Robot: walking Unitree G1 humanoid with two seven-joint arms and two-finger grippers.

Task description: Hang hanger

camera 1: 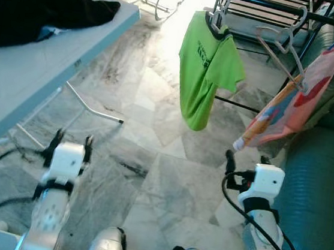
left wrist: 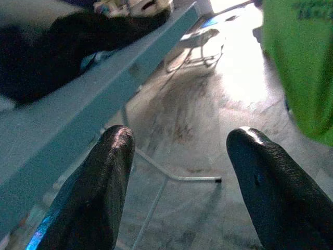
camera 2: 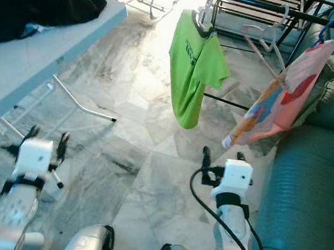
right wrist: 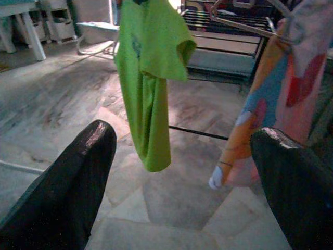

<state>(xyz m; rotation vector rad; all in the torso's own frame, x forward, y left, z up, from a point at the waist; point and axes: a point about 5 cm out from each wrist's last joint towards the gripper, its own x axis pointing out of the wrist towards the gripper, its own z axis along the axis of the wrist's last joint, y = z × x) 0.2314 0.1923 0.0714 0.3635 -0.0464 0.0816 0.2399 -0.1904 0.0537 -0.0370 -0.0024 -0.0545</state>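
Both grippers low over the marble floor, fingers spread, holding nothing.

Left gripper (camera 1: pixel 68 144) hovers beside the blue table (camera 1: pixel 33 79), where a black garment (camera 1: pixel 41 8) lies; right gripper (camera 1: pixel 248 165) hovers next to the teal sofa (camera 1: pixel 320 185). Ahead, a green shirt (camera 1: pixel 206 69) hangs on a hanger (camera 1: pixel 217 19) from the rack (camera 1: pixel 270 10). Beside it, a pink patterned cloth (camera 1: pixel 293 100) hangs on a blue hanger (camera 1: pixel 282 44), nearest the right gripper.
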